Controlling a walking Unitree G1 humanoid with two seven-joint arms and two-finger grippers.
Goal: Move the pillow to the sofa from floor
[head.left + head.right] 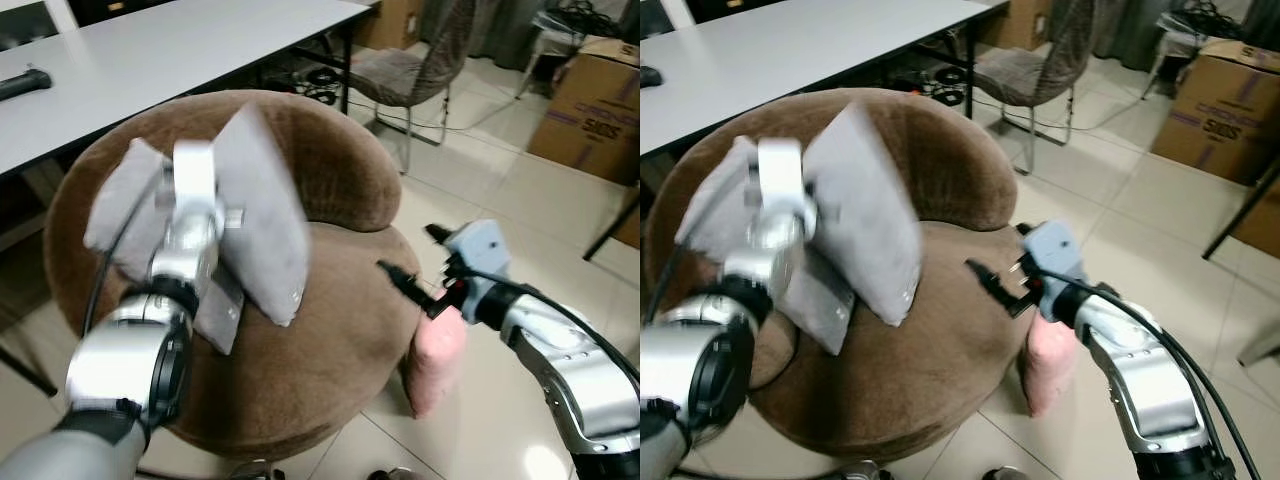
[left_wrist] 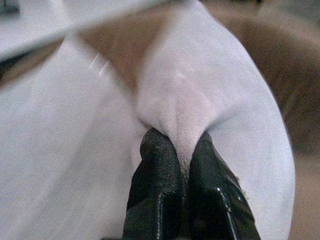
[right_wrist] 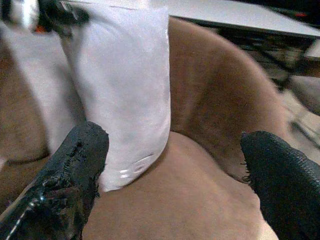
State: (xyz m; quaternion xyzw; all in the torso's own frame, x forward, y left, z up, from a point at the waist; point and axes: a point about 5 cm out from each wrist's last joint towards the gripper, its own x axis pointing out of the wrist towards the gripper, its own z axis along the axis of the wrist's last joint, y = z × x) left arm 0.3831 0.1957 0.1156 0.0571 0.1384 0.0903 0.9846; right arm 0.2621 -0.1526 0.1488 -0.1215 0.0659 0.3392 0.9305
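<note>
Left hand (image 2: 184,165) w/ soft grey pillow (image 1: 262,215) – over round brown sofa (image 1: 340,300)

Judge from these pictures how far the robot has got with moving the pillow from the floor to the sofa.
Done: the grey pillow is off the floor, pinched shut in the left gripper and held over the brown sofa seat. In hand: carrying it; its lower corner looks close to the cushion. Left: lower and release. The right gripper waits open beside the seat. A pink pillow leans against the sofa's side, apparently on the floor.
</note>
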